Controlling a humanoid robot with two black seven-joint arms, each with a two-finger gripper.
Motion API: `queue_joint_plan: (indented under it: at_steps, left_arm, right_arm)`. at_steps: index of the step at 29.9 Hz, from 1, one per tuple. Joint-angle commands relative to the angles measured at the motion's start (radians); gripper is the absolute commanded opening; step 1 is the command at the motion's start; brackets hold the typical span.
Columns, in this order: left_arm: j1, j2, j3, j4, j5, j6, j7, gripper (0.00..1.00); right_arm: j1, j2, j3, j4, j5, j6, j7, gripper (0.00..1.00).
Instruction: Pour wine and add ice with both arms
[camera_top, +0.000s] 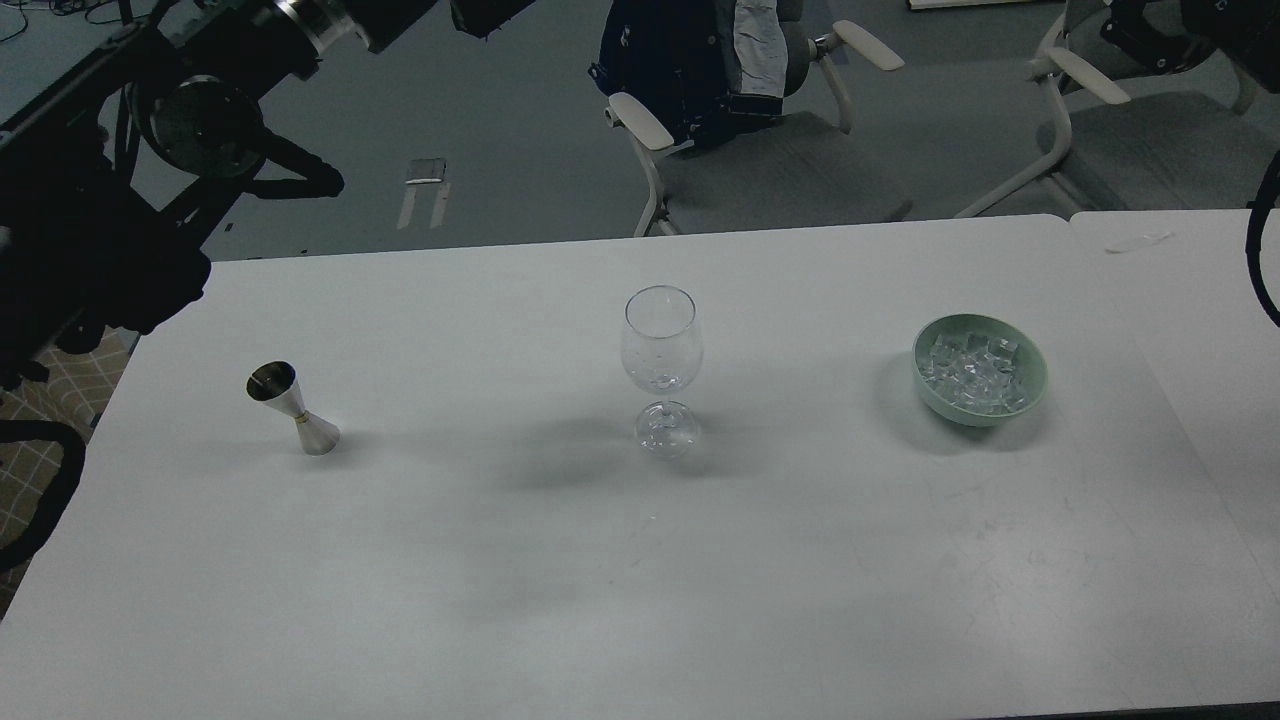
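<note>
White table (500, 600) carried three items in a rough row, well apart from one another. At left stood a metal jigger (292, 408), upright on its narrower cone, open mouth up; whether it held any wine could not be told from the head view. At centre stood a clear stemmed glass (660, 365), upright, bowl apparently empty apart from faint specks low on the wall. At right sat a pale green bowl (1030, 395) with the ice (972, 370) heaped inside, many small clear cubes, none outside the rim. Left arm (200, 110) was raised at the upper left, off the table's far-left corner, clear of all items; its far end ran out of the top edge, so its gripper's state was not visible. Of the right arm only a dark cable loop (1262, 250) at the right edge and a dark part at the upper right corner showed; gripper out of view. Two grey chairs (780, 170) stood behind the table, a dark jacket (690, 60) draped on the nearer one.
</note>
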Motion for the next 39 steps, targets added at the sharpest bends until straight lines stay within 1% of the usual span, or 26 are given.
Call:
queue_joint_plan:
  at_steps: [1,4,8,10,13,17,22,24,25,26,35,39]
  left_arm:
    - [0.021,-0.002,-0.037,0.000,-0.003,0.000,0.000,0.98]
    - [0.026,-0.006,-0.039,0.000,-0.003,0.000,-0.001,0.98]
    - [0.032,-0.009,-0.039,0.011,-0.002,0.000,0.019,0.98]
    - [0.032,-0.009,-0.039,0.020,-0.002,0.000,0.022,0.98]
    - [0.029,0.000,-0.049,0.063,-0.002,0.000,0.016,0.98]
    - [0.029,0.011,-0.052,0.109,-0.002,0.000,0.022,0.98]
    - [0.030,0.003,-0.054,0.144,-0.002,0.000,0.008,0.98]
    - [0.032,-0.009,-0.054,0.153,-0.003,0.000,-0.006,0.98]
    - [0.034,-0.020,-0.054,0.153,-0.002,0.000,-0.028,0.98]
    - [0.034,-0.031,-0.048,0.153,0.000,0.000,-0.042,0.98]
    - [0.030,-0.035,-0.056,0.140,0.001,0.000,-0.058,0.98]
    - [0.041,-0.034,-0.055,0.105,-0.002,0.000,-0.039,0.98]
  right_arm:
    - [-0.003,0.002,-0.001,0.000,-0.001,-0.001,0.000,1.00]
    - [-0.003,0.000,-0.001,0.000,-0.003,-0.001,0.000,1.00]
    - [-0.011,0.008,0.003,-0.014,-0.010,0.001,-0.003,1.00]
    - [-0.009,0.010,0.003,-0.020,-0.013,0.001,-0.003,1.00]
    - [-0.008,0.022,0.005,-0.045,-0.041,0.001,-0.003,1.00]
    - [-0.003,0.039,0.006,-0.065,-0.043,0.009,0.000,1.00]
    - [-0.003,0.042,0.006,-0.065,-0.038,0.009,0.000,1.00]
    - [-0.003,0.051,0.005,-0.063,-0.038,0.001,-0.002,1.00]
    - [-0.003,0.053,0.002,-0.063,-0.043,0.001,-0.002,1.00]
    - [-0.004,0.048,0.002,-0.066,-0.043,-0.001,-0.002,1.00]
    - [-0.009,0.004,0.003,-0.065,-0.043,0.010,0.000,1.00]
    - [-0.011,0.005,0.003,-0.063,-0.038,0.012,0.000,1.00]
